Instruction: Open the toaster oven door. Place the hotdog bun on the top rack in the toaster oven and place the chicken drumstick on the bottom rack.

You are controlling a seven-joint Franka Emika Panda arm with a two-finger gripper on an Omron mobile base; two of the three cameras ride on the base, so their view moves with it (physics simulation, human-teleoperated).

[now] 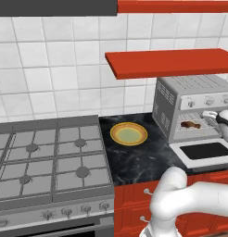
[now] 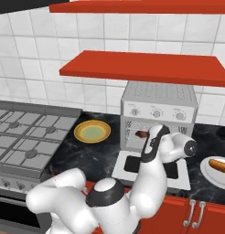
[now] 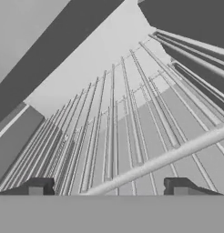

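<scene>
The toaster oven (image 1: 192, 90) (image 2: 158, 101) stands on the dark counter. Its door (image 1: 205, 152) (image 2: 132, 172) lies folded down flat and open. The chicken drumstick (image 1: 190, 124) (image 2: 141, 134) rests on a wire rack inside the cavity; I cannot tell which level. My gripper (image 1: 210, 115) (image 3: 109, 187) reaches into the cavity to the right of the drumstick. Its fingertips (image 3: 38, 186) stand wide apart, open, with nothing between them, above the silver rack wires (image 3: 118, 127). The hotdog bun (image 2: 220, 164) lies on a white plate (image 2: 206, 172) right of the oven.
A yellow plate (image 1: 129, 134) (image 2: 92, 131) sits on the counter between the gas stove (image 1: 46, 157) (image 2: 27, 137) and the oven. A red shelf (image 1: 171, 62) (image 2: 141, 68) hangs just above the oven. Red cabinet drawers (image 1: 134, 203) run below the counter.
</scene>
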